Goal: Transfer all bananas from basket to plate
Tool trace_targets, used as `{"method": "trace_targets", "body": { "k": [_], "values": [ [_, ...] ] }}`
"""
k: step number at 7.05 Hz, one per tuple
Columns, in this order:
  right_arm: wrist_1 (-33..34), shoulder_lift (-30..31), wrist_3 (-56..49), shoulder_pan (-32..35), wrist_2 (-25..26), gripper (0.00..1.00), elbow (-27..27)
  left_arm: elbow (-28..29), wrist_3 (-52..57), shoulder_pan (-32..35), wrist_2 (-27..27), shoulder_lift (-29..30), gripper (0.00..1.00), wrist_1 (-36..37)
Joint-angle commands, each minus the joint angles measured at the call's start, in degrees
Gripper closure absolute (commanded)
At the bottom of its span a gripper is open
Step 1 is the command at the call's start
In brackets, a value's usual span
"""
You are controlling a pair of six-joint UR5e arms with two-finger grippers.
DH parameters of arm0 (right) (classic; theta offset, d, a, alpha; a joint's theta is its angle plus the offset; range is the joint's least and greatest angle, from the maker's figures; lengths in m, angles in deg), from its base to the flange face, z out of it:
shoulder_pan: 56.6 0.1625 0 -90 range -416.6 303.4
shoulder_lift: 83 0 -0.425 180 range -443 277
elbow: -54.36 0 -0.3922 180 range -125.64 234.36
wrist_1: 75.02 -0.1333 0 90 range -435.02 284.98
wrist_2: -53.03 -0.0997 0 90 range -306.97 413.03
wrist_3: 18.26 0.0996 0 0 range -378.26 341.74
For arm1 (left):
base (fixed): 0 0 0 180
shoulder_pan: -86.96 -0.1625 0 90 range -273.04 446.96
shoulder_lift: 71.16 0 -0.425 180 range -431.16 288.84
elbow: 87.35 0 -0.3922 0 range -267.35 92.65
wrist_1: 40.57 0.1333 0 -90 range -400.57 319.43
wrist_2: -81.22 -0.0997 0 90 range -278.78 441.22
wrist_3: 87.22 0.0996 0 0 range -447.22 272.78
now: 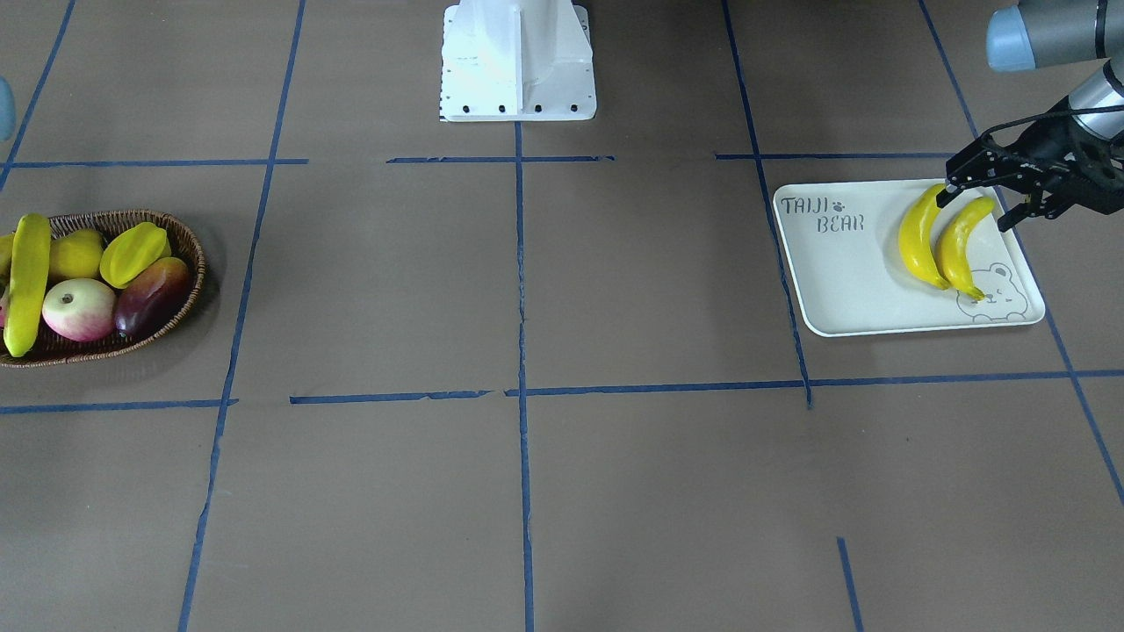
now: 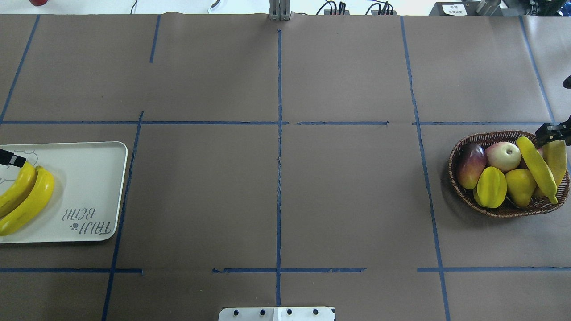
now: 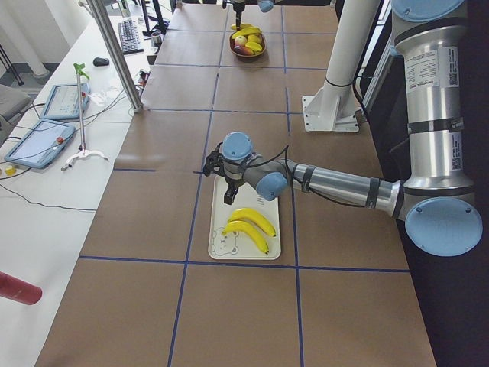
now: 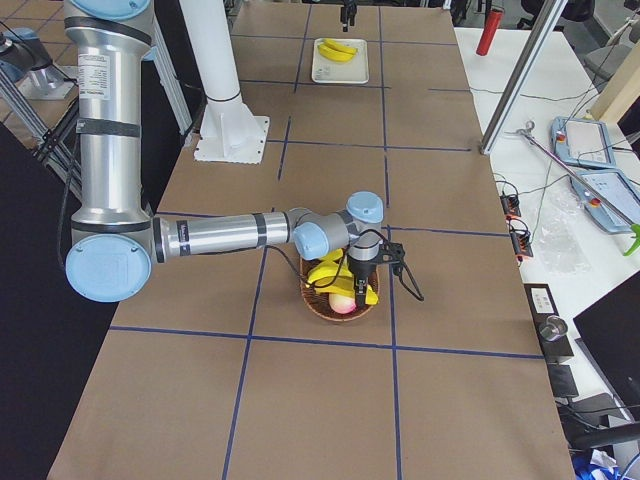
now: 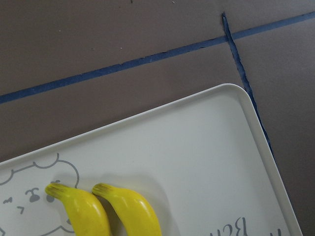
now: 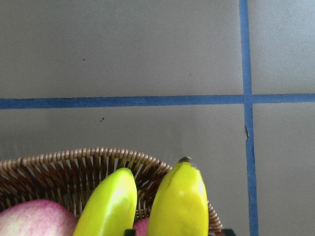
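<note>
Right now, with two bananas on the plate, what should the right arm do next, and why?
Probably close the right claw on the banana beneath it and lift. Two bananas lie in the basket, their tips right under that claw, while the plate holds only two. The left claw hangs open over the plate.
</note>
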Motion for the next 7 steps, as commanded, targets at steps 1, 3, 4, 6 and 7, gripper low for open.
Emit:
{"method": "trace_targets", "body": {
  "k": [1, 3, 4, 6, 7],
  "values": [
    [0.0, 0.0, 0.1, -0.3, 0.4, 0.37, 0.0, 0.0, -0.1, 0.1, 0.1, -0.1, 0.00, -0.5],
    [0.0, 0.0, 0.2, -1.4, 0.9, 0.37, 0.0, -0.1, -0.1, 0.1, 0.1, -0.1, 0.00, -0.5],
    [0.0, 0.0, 0.2, -1.4, 0.9, 0.40, 0.0, 0.0, -0.1, 0.1, 0.1, -0.1, 0.00, -0.5],
    [0.0, 0.0, 0.1, -1.5, 0.9, 0.66, -0.1, 0.0, -0.1, 0.1, 0.1, -0.1, 0.00, -0.5],
    [0.0, 0.0, 0.1, -1.4, 0.9, 0.79, 0.0, 0.0, 0.0, 0.0, 0.0, -0.1, 0.00, -0.5]
  ]
}}
